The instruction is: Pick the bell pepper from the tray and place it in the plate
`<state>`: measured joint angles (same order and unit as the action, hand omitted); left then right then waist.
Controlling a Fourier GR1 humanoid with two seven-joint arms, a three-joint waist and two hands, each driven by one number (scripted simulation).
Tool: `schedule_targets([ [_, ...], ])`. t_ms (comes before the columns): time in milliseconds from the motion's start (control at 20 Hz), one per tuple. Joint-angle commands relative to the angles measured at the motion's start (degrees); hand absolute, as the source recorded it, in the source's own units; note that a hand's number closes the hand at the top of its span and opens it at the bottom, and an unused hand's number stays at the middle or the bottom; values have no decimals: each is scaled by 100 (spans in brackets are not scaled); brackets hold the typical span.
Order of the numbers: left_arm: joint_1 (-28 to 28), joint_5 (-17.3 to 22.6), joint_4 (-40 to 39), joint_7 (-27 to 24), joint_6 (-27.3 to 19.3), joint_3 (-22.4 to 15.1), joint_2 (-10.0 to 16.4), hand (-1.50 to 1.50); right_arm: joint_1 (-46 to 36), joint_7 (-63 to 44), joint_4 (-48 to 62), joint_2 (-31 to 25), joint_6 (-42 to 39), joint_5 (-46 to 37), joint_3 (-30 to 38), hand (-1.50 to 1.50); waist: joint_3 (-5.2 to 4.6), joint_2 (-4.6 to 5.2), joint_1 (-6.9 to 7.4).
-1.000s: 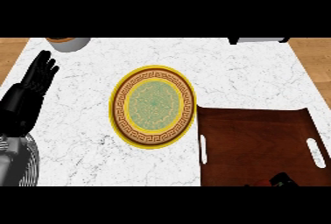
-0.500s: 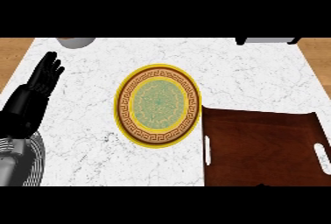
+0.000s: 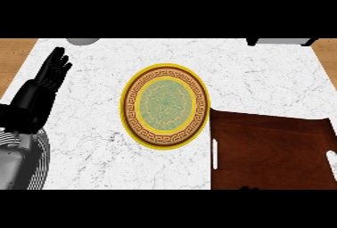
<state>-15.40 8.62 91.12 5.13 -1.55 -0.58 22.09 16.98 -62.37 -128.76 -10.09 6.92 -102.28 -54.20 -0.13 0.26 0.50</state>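
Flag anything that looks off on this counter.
The tray shows only a bare brown surface: no bell pepper on the part in view, though its lower edge is cut off. The plate holds nothing either. The left hand rests open at the view's left. Nothing looks spilled or damaged.

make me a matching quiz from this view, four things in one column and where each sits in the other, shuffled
Things
1. round yellow-rimmed plate with a green centre
2. dark brown wooden tray with cut-out handles
3. black left hand
4. grey round object, cut off by the view

Places
A. top left edge
B. middle of the white marble counter
C. lower right
D. left side, open, fingers up

Pairs: 1-B, 2-C, 3-D, 4-A
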Motion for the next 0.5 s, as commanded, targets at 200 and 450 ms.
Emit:
schedule_targets([
  [200,-222,14,79,44,100,-40,-6,0,-1174,-700,481,951,15,860,331,150,4,90,231],
  [450,-294,-113,35,-1,-15,-177,-176,0,-1428,-577,659,949,272,1514,738,150,10,149,313],
])
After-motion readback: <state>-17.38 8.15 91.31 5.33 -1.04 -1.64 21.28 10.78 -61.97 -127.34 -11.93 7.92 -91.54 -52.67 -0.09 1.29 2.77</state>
